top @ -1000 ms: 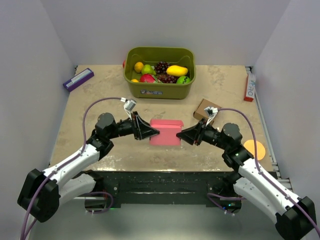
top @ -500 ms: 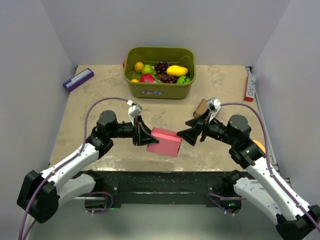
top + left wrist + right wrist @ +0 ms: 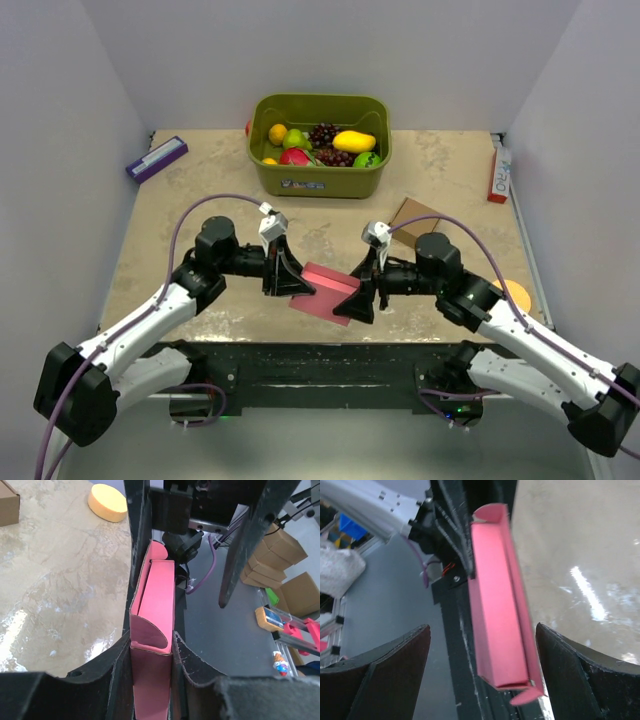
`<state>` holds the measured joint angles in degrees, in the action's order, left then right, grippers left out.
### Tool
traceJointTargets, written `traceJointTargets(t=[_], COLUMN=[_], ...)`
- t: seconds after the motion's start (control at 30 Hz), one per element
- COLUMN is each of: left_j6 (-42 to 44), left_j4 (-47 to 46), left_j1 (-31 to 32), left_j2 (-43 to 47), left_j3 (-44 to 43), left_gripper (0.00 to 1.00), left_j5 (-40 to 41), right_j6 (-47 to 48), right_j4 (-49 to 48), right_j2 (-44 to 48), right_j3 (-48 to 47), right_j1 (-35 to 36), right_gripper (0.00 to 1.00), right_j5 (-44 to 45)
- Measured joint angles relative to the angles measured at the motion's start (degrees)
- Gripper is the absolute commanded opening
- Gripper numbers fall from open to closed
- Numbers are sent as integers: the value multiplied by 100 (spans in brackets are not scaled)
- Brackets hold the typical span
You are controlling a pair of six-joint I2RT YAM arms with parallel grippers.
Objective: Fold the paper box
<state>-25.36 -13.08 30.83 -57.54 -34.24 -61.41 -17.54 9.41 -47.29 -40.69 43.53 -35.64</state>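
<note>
1. At the far middle of the table [image 3: 200, 200] stands a green bin [image 3: 320, 180] full of toy fruit. A purple box [image 3: 156, 158] lies at the far left and a red-white box [image 3: 498, 175] along the right edge.
2. A brown cardboard box [image 3: 412, 213] lies just behind the right arm, and an orange disc [image 3: 518, 295] beside its elbow. Nothing stands between the two claws except the paper box.
3. The paper box [image 3: 325, 290] is near the front edge in the middle. It is tilted, and the rounded flaps at its ends are open.
4. The left gripper [image 3: 293, 283] is clamped on one end of the paper box, with a finger pressed on each broad side.
5. The right gripper [image 3: 352, 305] has its fingers wide apart. The box's other end lies between them, touching neither.
6. Both arms reach inward, with their wrists pointing at each other.
</note>
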Motion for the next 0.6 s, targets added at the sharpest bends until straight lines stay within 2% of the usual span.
traceJointTargets(t=[0.1,0.13,0.17,0.2,0.23,0.27,0.3,0.33,0.4,0.43,0.53,0.6], left_j6=[129,184,210,245,262,295,334,411,520,601,852,979], left_j4=[142,179,197,205,216,238,264,323,470,566,907,1191], left_j1=[0,0,0,0,0,0,0,7,4,4,13,11], left_j2=[0,0,0,0,2,2,4,9,13,20,52,127], left_j3=[-79,-98,-103,-105,-105,-105,-107,-114,-131,-140,-225,-304], left_gripper=[5,5,5,5,8,13,20,37,53,70,84,87], left_j5=[4,9,9,13,17,13,9,28,94,175,802,1403], right_j6=[-22,-28,-17,-15,2,17,33,48,177,238,365,426], right_j4=[-4,-2,-4,-2,4,11,24,55,61,72,125,170], right_j2=[-138,-166,-181,-199,-219,-236,-249,-264,-280,-286,-380,-490], right_j3=[0,0,0,0,0,0,0,0,-2,-2,-2,-2], right_j1=[214,219,223,223,223,221,221,219,262,291,306,308], right_gripper=[76,69,58,50,44,31,27,23,12,12,11,11], right_j5=[52,122,168,214,284,352,426,457,463,520,872,1158])
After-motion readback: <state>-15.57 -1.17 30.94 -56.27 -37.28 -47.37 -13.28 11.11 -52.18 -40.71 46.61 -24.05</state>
